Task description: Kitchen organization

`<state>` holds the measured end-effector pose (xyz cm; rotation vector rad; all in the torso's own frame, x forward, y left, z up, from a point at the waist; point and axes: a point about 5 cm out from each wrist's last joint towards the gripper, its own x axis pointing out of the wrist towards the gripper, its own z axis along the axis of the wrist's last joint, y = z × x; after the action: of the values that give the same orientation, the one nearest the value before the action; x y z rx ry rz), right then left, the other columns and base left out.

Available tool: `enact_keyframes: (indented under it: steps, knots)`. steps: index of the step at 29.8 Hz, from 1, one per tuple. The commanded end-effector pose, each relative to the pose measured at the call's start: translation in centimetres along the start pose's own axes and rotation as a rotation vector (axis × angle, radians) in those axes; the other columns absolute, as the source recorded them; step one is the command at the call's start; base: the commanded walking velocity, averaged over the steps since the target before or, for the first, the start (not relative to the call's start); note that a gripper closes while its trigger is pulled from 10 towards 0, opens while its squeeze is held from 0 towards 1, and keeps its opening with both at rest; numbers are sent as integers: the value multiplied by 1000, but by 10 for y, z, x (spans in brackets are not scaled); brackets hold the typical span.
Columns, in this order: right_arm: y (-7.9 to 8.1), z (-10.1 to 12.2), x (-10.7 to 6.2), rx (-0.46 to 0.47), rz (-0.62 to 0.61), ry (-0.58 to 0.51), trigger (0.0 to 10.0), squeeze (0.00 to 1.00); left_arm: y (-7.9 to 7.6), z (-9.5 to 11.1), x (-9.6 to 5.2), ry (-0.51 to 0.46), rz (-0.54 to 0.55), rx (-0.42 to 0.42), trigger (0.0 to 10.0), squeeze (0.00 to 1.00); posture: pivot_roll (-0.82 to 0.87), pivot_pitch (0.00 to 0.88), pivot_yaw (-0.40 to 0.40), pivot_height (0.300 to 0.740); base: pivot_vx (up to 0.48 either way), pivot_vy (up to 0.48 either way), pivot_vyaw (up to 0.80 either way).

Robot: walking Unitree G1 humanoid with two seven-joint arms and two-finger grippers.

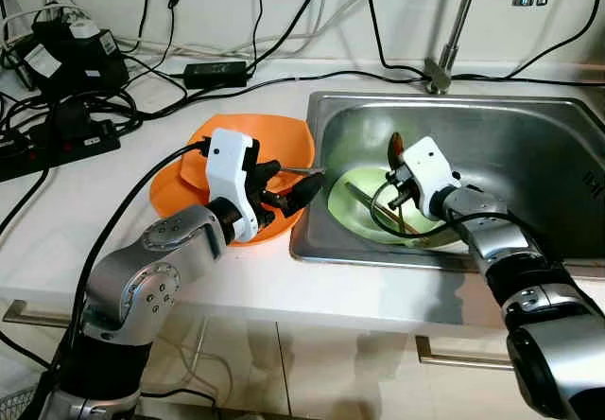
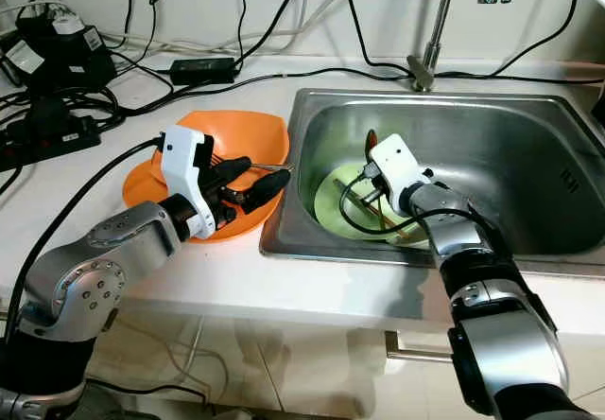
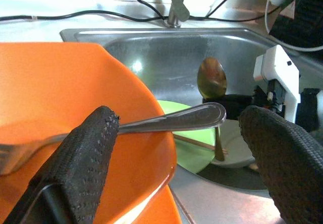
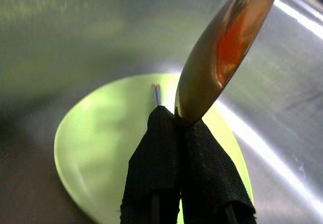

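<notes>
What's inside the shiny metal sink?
In the steel sink lies a pale green plate with chopsticks. The right gripper holds a brown spoon above it. The arm hides part of the plate.

A kitchen — steel sink [image 1: 529,136], tap [image 1: 452,32], white counter [image 1: 113,183].

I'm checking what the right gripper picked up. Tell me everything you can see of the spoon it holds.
The spoon looks like glossy brown wood or bronze-toned metal, with a smooth oval bowl showing an orange reflection. The right gripper is shut on it just below the bowl, holding it bowl-up and slightly tilted. Its thin handle runs down toward the green plate lying in the steel sink; whether the handle's end touches the plate cannot be told.
</notes>
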<state>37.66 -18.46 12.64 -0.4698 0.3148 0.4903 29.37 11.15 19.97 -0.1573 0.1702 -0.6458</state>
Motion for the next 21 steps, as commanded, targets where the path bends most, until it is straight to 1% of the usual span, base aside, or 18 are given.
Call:
enact_keyframes:
  steps: [1, 2, 3, 10, 13, 21]
  knots:
    - [-1, -1, -1, -29, 31, 28, 10000, 227, 2, 5, -1, 12, 0, 40, 10000, 337, -12, 0, 51, 740, 0, 0, 0]
    - [0, -2, -1, -33, 37, 34, 10000, 659, 2, 5, -1, 16, -3, 46, 10000, 8, -13, 0, 51, 740, 0, 0, 0]
    - [0, -3, -1, -36, 44, 39, 10000, 1000, 2, 5, -2, 20, -10, 48, 10000, 0, -12, 0, 51, 740, 0, 0, 0]
    - [4, -3, -1, -57, 77, 40, 10000, 1000, 0, 9, -5, 30, -40, 66, 10000, 0, -7, 0, 50, 740, 0, 0, 0]
    - [6, 0, 1, -71, 92, 26, 10000, 1000, 2, 13, -7, 30, -42, 88, 10000, 0, -6, 0, 49, 740, 0, 0, 0]
    - [3, 10, 1, -82, 83, -11, 10000, 1000, 6, 21, -6, 6, -17, 152, 10000, 0, -6, 0, 49, 740, 0, 0, 0]
